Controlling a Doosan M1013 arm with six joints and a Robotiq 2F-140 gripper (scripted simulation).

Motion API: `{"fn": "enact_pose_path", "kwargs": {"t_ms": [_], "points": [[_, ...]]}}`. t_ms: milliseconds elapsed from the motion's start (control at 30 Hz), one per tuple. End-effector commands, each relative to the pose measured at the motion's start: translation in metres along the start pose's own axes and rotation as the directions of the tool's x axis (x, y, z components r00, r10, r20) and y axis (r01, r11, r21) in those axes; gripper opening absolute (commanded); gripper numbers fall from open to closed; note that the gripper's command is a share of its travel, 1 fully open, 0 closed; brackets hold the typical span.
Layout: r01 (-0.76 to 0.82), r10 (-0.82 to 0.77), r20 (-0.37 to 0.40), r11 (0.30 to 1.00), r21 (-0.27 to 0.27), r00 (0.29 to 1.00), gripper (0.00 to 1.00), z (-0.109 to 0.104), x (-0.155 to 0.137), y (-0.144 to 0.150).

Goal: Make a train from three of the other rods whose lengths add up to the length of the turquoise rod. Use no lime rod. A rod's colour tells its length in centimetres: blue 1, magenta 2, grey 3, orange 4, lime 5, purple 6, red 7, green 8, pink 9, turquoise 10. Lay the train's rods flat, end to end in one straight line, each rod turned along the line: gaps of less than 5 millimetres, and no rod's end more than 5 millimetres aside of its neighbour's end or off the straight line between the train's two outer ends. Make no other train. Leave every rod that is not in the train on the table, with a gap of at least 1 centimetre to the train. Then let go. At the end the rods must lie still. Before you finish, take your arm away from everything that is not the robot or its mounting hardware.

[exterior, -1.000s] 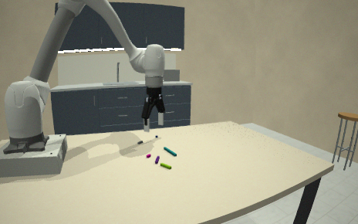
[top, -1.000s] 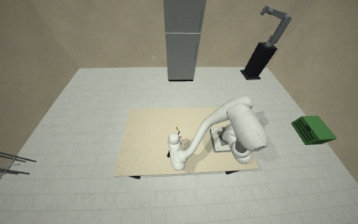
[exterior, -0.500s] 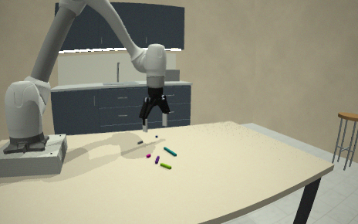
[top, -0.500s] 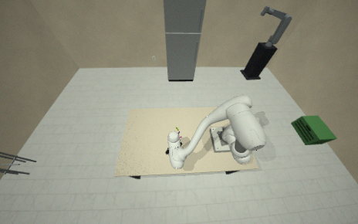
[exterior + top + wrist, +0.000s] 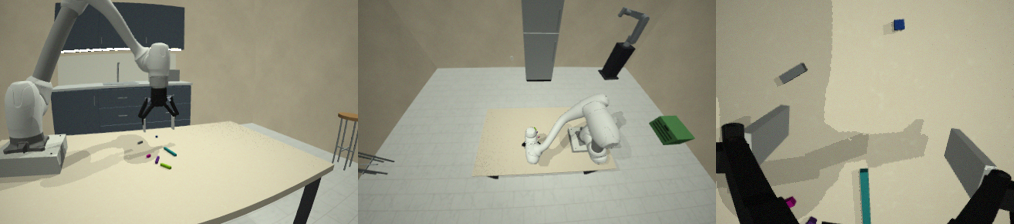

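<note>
While open, hand (image 5: 158, 127) above turquoise rod (image 5: 170, 151)

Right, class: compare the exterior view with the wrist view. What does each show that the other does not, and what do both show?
Only the exterior view shows the lime rod, the whole arm on its base, the kitchen counter and the stool.

Only the wrist view shows, from above, the open table between the fingers.

Both show the open end effector holding nothing, the blue rod, grey rod, turquoise rod, magenta rod and purple rod, all lying apart on the table.
</note>
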State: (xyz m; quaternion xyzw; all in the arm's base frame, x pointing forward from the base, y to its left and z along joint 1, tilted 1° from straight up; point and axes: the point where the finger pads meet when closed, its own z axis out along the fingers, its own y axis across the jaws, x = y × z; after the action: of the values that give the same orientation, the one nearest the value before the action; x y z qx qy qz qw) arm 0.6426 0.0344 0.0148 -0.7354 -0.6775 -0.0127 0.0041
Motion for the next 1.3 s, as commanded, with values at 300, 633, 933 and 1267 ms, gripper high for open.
{"fn": "enact_pose_path", "kwargs": {"t_ms": [300, 633, 933, 1267], "points": [[-0.484, 0.485, 0.005, 0.875, -0.004, 0.875, 1.00, 0.000, -0.035, -0.001], [-0.754, 0.754, 0.003, 0.657, -0.006, 0.657, 1.00, 0.000, -0.059, -0.002], [-0.899, 0.899, 0.002, 0.438, -0.006, 0.438, 1.00, 0.000, -0.076, -0.003], [-0.999, 0.999, -0.001, 0.041, -0.006, 0.041, 1.00, 0.000, -0.104, -0.006]]}}
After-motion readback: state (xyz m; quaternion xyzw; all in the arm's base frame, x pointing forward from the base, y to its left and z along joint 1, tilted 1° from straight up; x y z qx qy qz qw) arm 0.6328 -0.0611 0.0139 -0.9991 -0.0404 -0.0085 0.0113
